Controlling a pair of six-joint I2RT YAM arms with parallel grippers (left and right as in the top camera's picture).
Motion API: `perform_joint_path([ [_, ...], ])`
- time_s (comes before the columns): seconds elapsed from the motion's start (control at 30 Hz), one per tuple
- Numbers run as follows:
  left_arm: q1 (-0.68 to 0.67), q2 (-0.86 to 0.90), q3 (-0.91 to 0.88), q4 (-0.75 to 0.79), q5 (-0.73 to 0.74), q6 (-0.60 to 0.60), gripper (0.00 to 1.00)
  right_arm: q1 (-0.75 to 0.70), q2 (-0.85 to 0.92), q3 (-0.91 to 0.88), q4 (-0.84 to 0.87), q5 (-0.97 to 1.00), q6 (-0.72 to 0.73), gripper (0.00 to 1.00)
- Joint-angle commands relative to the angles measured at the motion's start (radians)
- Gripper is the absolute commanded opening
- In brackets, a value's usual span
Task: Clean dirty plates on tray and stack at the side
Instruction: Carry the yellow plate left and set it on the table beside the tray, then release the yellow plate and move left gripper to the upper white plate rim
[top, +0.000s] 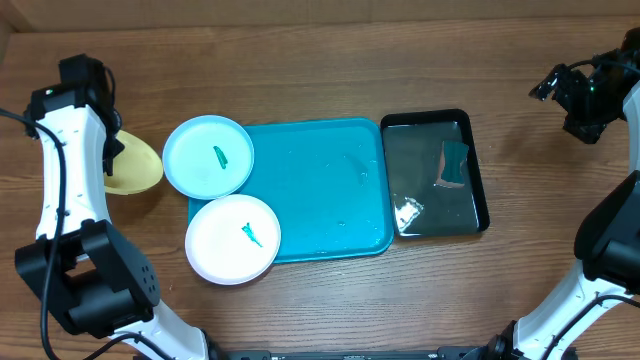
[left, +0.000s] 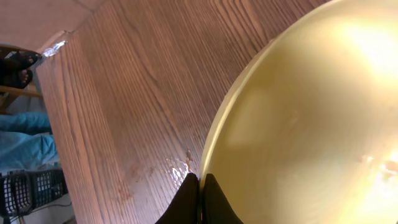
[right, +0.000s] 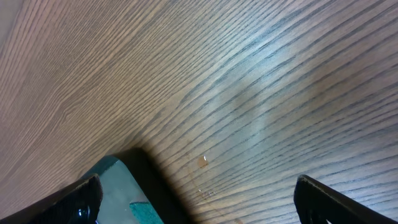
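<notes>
The turquoise tray (top: 320, 190) lies mid-table. The pale blue plate (top: 207, 155) rests on its back left corner and the white plate (top: 232, 238) on its front left corner, each with a small green smear. The yellow-green plate (top: 135, 166) is left of the tray, tilted, its rim pinched by my left gripper (top: 112, 152). In the left wrist view the shut fingers (left: 200, 199) clamp that plate's edge (left: 298, 118) above the wood. My right gripper (top: 585, 95) is open and empty at the far right back, its fingers (right: 199, 196) wide apart over bare wood.
A black tray (top: 435, 175) stands right of the turquoise tray, holding a teal cloth (top: 455, 163) and a small crumpled white piece (top: 408, 211). Its corner shows in the right wrist view (right: 134, 186). The left table edge (left: 53, 46) shows in the left wrist view.
</notes>
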Motion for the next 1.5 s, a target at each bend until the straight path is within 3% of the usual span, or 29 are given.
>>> perform_joint_path([
  [0.0,0.036,-0.03,0.004,0.002,-0.036,-0.018,0.04,-0.002,-0.027,0.018,0.005,-0.012,0.007,1.0],
  [0.33,0.035,-0.028,-0.026,0.006,0.067,-0.022,0.04,-0.002,-0.027,0.018,0.005,-0.012,0.007,1.0],
  [0.77,0.033,-0.026,-0.204,0.095,0.073,-0.021,0.05,-0.002,-0.027,0.018,0.005,-0.012,0.007,1.0],
  [0.9,0.033,-0.026,-0.204,0.091,0.076,-0.015,0.19,-0.002,-0.027,0.018,0.005,-0.012,0.007,1.0],
  [1.0,0.033,-0.026,-0.204,0.091,0.093,0.032,0.5,-0.002,-0.027,0.018,0.005,-0.012,0.007,1.0],
  [1.03,0.033,-0.026,-0.204,0.092,0.11,0.053,0.53,-0.002,-0.027,0.018,0.005,-0.012,0.007,1.0],
  [1.13,0.032,-0.027,-0.184,0.093,0.226,0.16,0.52,-0.002,-0.027,0.018,0.005,-0.012,0.007,1.0],
  [1.33,0.013,-0.027,-0.087,0.079,0.7,0.506,0.55,-0.002,-0.027,0.018,0.005,-0.012,0.007,1.0],
  [1.47,-0.018,-0.033,-0.029,0.028,0.824,0.555,0.6,-0.002,-0.027,0.018,0.005,-0.012,0.007,1.0],
])
